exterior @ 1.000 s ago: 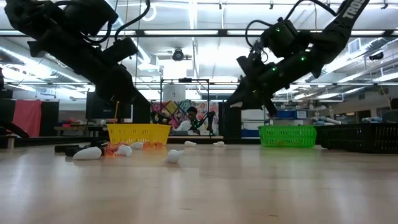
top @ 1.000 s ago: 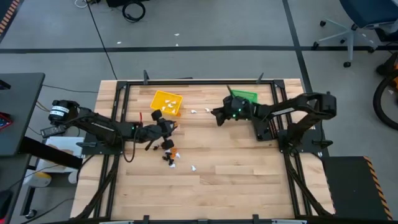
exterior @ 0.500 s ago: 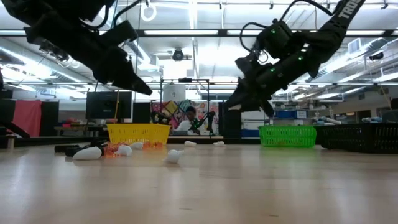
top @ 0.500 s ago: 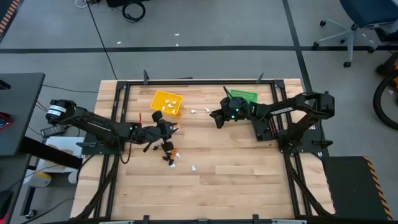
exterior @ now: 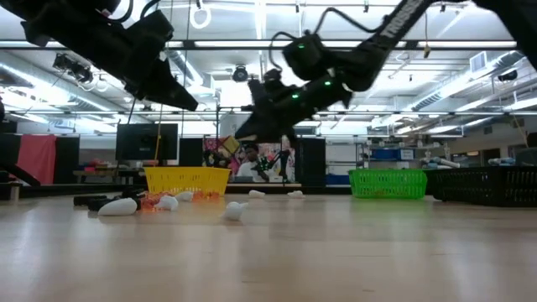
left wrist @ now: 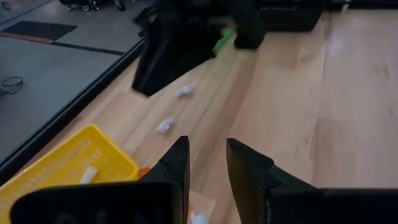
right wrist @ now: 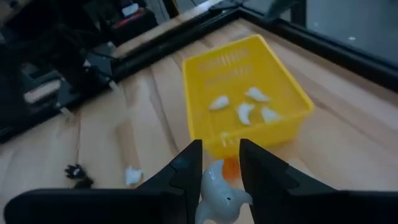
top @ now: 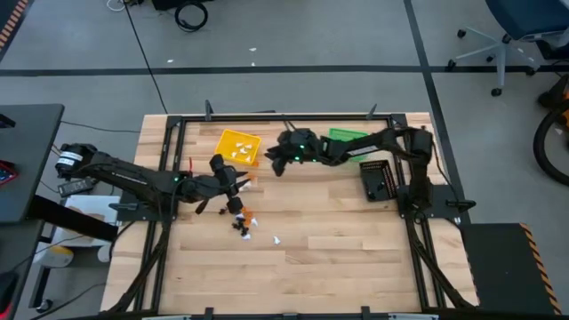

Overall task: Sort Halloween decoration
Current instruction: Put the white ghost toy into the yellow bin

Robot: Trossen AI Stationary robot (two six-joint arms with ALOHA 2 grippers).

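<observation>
Trinkets: white ones (right wrist: 245, 106) already in yellow bin (top: 238, 147), several visible in R wrist view. One white trinket (right wrist: 217, 193) gripped between R gripper (right wrist: 219, 177) fingers, held in air just short of yellow bin. Loose on table: two white pcs (left wrist: 175, 108) betw. yellow bin and green bin (top: 349, 138); a mixed cluster (top: 243, 224) of black, white and orange pcs below yellow bin; one more white pc (top: 276, 240) a bit apart. An orange pc lies against yellow bin's near wall.

Progress: judged partial. White sorting under way; black and orange mostly untouched. Contents of green bin and black bin (top: 377, 180) not discernible.

R arm: stretched far across table toward yellow bin, gripper (top: 283, 153) raised well clear of table in low view, clenched on the white trinket.

L arm: reaches in from left edge, gripper (top: 233, 174) raised over table just below yellow bin, near the cluster. Fingers (left wrist: 177, 165) stand slightly parted, nothing seen betw. them in L wrist view; empty, judged.
</observation>
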